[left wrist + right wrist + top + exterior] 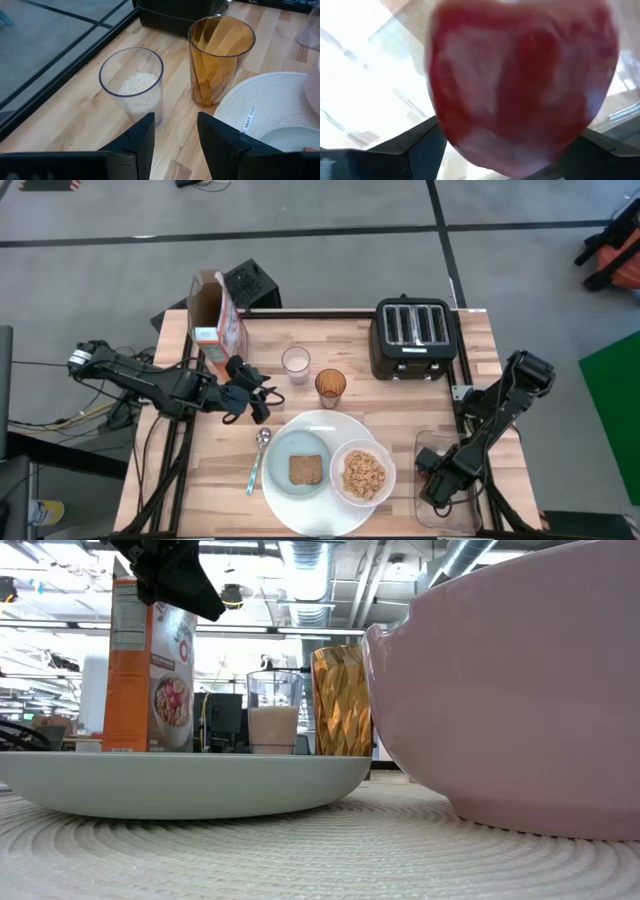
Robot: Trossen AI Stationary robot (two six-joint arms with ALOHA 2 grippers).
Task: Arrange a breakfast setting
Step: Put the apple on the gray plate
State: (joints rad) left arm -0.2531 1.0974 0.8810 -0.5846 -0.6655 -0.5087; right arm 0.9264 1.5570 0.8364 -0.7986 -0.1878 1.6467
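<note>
At lower centre of the high view, the large round white placemat carries the smaller pale grey-blue plate with the brown toast slice, and the pale pink bowl of tan cereal. The metal spoon lies just left. The left gripper, fingers apart and empty, faces a clear glass holding white grains and an amber tumbler. At lower right, over a clear tray, the right gripper has fingers spread around the dark red fruit.

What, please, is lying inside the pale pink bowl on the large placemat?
The pale pink bowl holds tan cereal, well below its rim. The cereal covers the bowl's bottom, so anything beneath it cannot be seen.
</note>
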